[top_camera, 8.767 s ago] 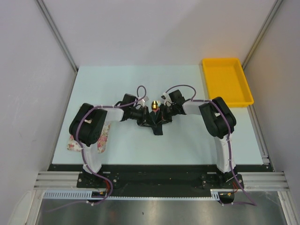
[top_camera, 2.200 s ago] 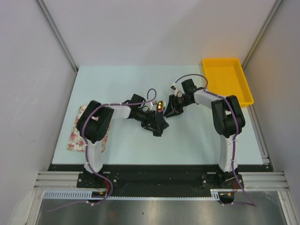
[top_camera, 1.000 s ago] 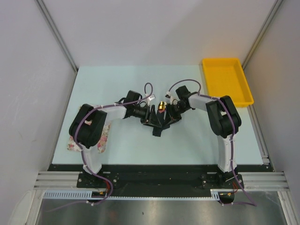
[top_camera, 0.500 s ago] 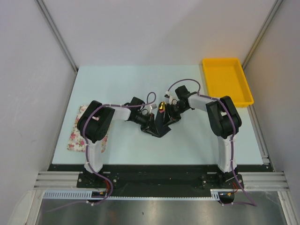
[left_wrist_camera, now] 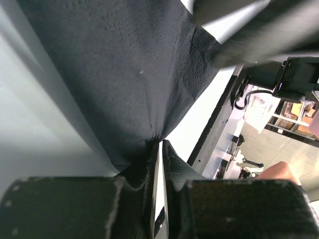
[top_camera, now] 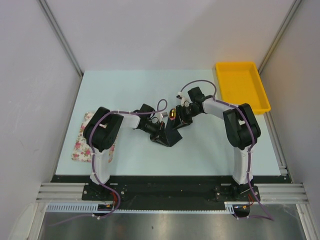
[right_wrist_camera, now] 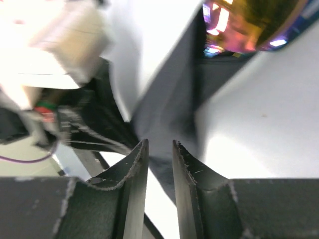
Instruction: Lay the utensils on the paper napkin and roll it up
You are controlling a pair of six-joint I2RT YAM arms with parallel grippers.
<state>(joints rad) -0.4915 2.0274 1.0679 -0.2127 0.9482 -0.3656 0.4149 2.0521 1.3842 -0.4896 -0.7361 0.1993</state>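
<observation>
On the counter [top_camera: 125,90], the napkin [top_camera: 172,136] is pinched at a corner by the left jaws, the gold ends of the utensils [top_camera: 172,113] showing at its far edge. The right jaws stand slightly apart by a fold; a grip cannot be told. The paper could be torn, or utensils spilled, by uneven pulling.

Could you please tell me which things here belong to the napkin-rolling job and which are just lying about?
Part of the job:
- paper napkin
- utensils

Just lying about:
- floral cloth mat
- yellow tray
</observation>
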